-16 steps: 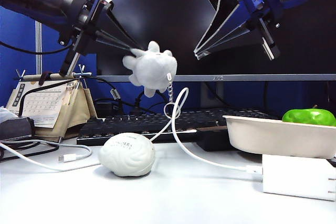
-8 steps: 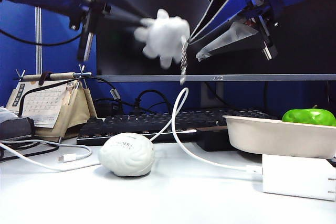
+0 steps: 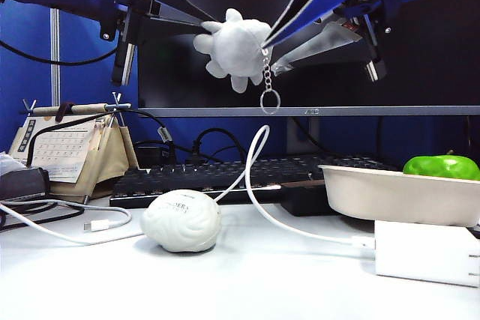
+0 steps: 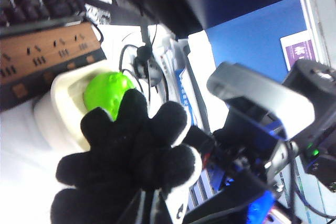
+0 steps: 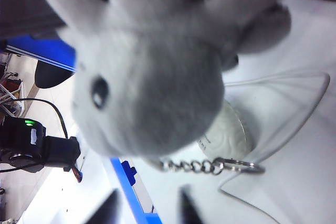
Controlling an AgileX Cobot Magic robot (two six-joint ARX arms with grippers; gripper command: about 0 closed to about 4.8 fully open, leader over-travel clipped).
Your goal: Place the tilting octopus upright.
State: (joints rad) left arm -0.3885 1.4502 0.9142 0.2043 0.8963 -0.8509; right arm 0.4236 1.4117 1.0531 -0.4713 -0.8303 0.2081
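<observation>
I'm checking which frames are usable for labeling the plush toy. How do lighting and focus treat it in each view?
Exterior view: the octopus is sharp and evenly lit, held aloft by the left gripper, with the right gripper beside it. Left wrist view: the octopus is backlit, a near-black silhouette. Right wrist view: it fills the frame, soft and out of focus, though its keychain reads clearly.

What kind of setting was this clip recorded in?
Probably an office or lab desk: a black keyboard under a monitor, a desk calendar, and a white charger with cable.
</observation>
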